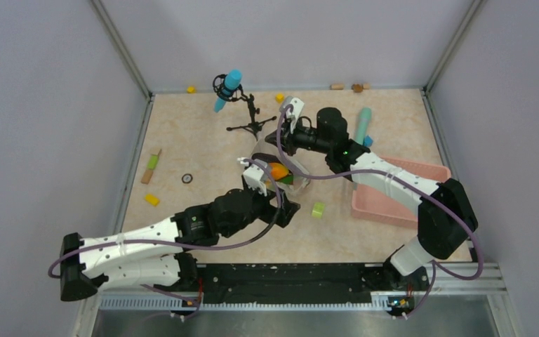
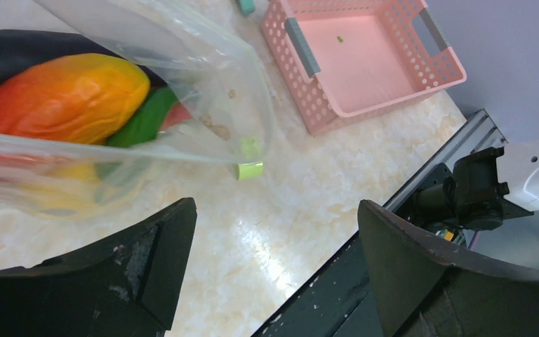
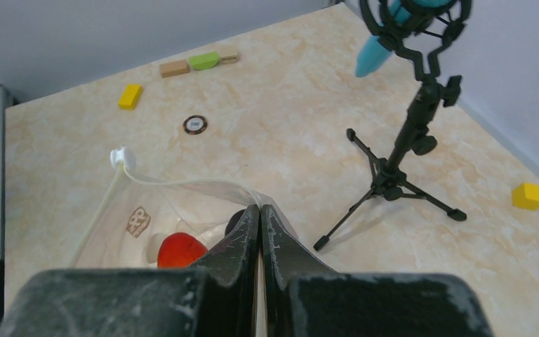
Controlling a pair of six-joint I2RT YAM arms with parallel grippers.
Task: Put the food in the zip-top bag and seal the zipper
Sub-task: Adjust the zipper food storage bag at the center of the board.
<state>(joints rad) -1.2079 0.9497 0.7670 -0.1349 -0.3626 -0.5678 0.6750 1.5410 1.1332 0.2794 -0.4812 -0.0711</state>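
Beside the zip-top bag [image 2: 203, 70] of food [image 2: 63, 98], left jaws gape wide and empty; right jaws pinch its rim.

Overhead plus wrist close-ups on bag [image 2: 210, 84]

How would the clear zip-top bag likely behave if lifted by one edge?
Probably floppy: the zip-top bag creases and sags where the right gripper pinches its edge. Likely bottom-heavy, since the food bunches inside. Its glossy film may slip.
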